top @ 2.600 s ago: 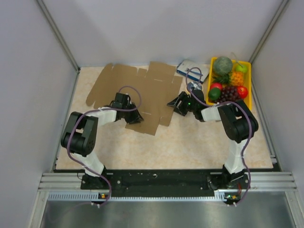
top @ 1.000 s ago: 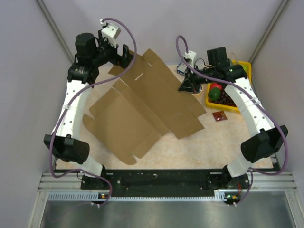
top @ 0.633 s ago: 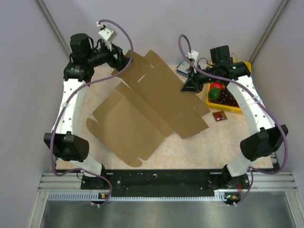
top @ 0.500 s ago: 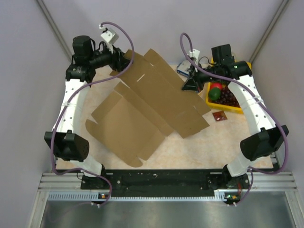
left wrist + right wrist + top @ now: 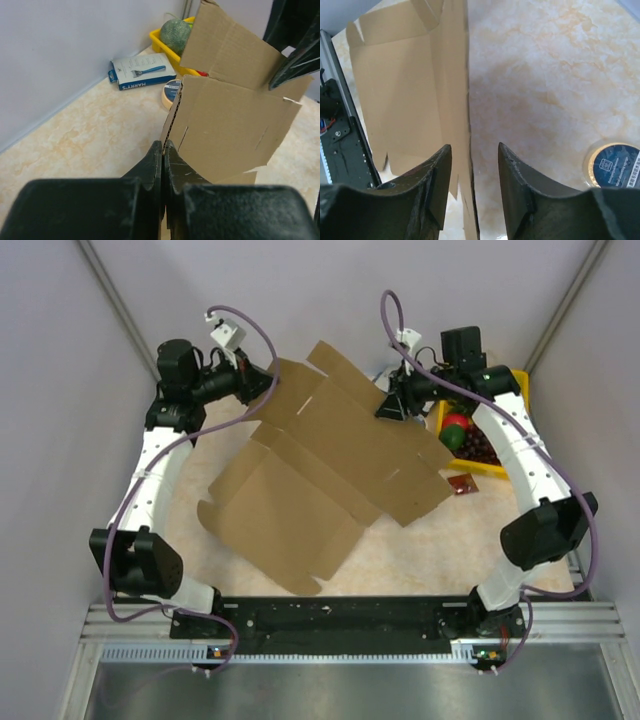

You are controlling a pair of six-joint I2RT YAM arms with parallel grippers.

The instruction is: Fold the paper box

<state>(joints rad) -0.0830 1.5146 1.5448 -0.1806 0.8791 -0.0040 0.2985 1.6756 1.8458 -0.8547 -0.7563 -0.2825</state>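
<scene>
Left jaws: the left gripper (image 5: 163, 148) had its fingers pressed together on the thin far-left edge of the paper box (image 5: 330, 460), a large plain brown corrugated cardboard blank with flaps, slots and crease lines. The corrugated edge ran straight into the pinch.

Right jaws: the right gripper (image 5: 474, 150) stood with its fingers apart. The blank's far-right edge passed between them, closer to one finger, and neither clearly pinched it.

Paper box: it was unfolded and spread across the middle of the beige marbled table (image 5: 545, 75). Its far end was raised between the two grippers. The near flaps reached towards the arm bases; whether they rested on the table could not be told.

Change: a second earlier the left fingers had been wide open beside the edge while the right fingers were clamped on it. Since then the left had closed and the right had let go. The blank had also slid a little towards the right. A couple of seconds before that, it had lain flat at the far side with both arms low.

Meaning for the task: the hold seemed to have passed to the left arm, probably freeing the right to regrip or push a panel. No crease had been folded yet, so the task looked early.

Surroundings: a blue-and-white printed carton (image 5: 137, 72), a roll of tape (image 5: 172, 92) and a yellow plastic tray (image 5: 159, 37) of fruit sat beyond the blank, apart from it.
</scene>
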